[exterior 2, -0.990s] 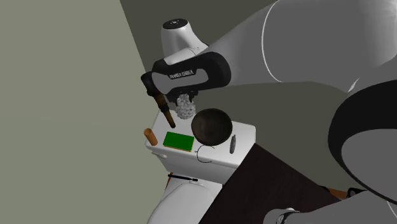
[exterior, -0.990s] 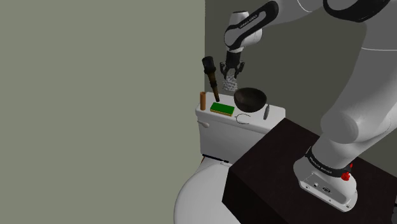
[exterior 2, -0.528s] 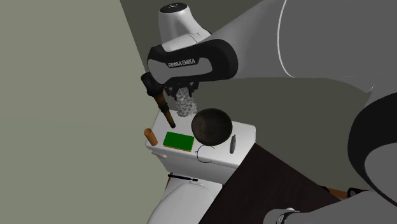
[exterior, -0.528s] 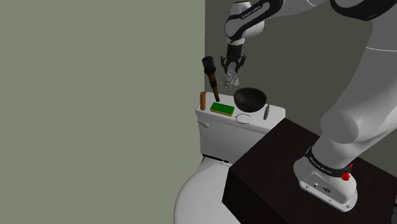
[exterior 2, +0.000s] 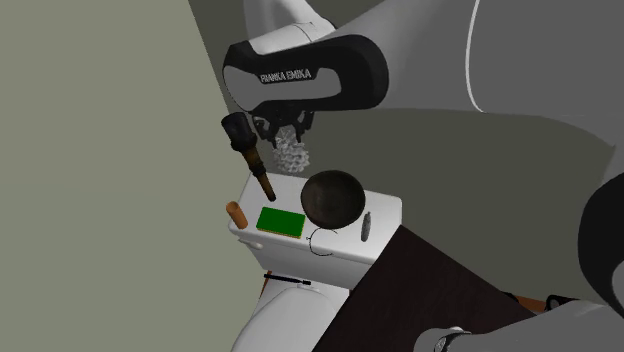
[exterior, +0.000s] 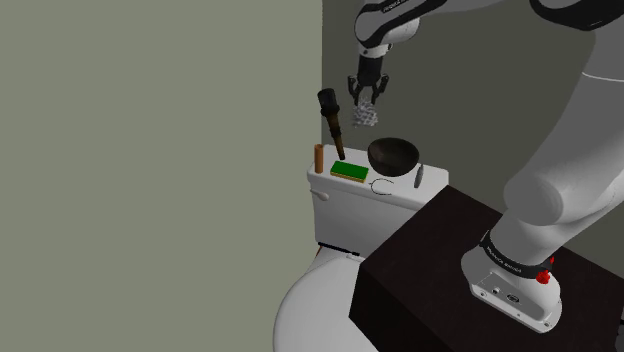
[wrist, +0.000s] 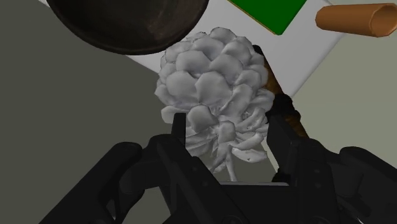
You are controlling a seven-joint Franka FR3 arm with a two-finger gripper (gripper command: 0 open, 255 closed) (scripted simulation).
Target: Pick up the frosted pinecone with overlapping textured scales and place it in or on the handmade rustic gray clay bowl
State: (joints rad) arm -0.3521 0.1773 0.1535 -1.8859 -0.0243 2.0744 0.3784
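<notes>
The frosted grey-white pinecone (exterior: pixel 366 116) (exterior 2: pixel 293 155) hangs in the air above the white toilet tank lid (exterior: pixel 398 193), clasped near its stem end by my black gripper (exterior: pixel 366 101) (wrist: pixel 229 127). Its fingers (wrist: pixel 181 135) press on either side of the pinecone (wrist: pixel 213 76), so the gripper is shut on it. The dark round bowl (exterior: pixel 392 155) (exterior 2: pixel 333 198) (wrist: pixel 127 25) rests on the tank lid, below the pinecone and towards the shoulder view's right. The bowl holds nothing.
A dark brush (exterior: pixel 330 115) (exterior 2: pixel 250 160) leans close beside the pinecone. On the tank lid lie a green block (exterior: pixel 350 170) (wrist: pixel 267 13), a brown cylinder (exterior: pixel 318 158) (wrist: pixel 356 19) and a small grey piece (exterior: pixel 419 176). Walls stand close behind.
The gripper has risen with the pinecone, which now hangs higher above the tank lid. Bowl and other items have not moved.
</notes>
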